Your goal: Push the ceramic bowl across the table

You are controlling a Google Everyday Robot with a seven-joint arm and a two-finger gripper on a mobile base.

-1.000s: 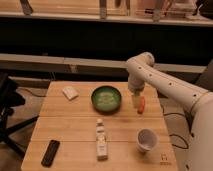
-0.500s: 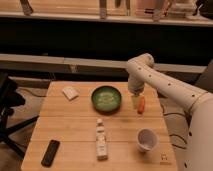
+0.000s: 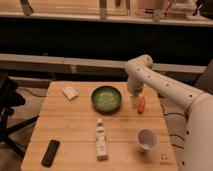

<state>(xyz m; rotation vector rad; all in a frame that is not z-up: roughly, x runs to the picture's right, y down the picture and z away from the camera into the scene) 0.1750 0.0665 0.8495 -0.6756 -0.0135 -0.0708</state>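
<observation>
The ceramic bowl (image 3: 106, 98), dark green with a pale speckled inside, sits on the light wooden table (image 3: 75, 125) near its far middle. My gripper (image 3: 134, 102) hangs from the white arm (image 3: 150, 80) just right of the bowl, close to its rim, low over the tabletop. An orange object (image 3: 142, 104) lies right beside the gripper on its other side.
A white cup (image 3: 147, 139) stands at the front right. A white bottle (image 3: 101, 139) lies in the front middle. A black remote (image 3: 50, 152) lies front left. A white packet (image 3: 70, 92) lies far left. A dark chair (image 3: 7, 107) stands left of the table.
</observation>
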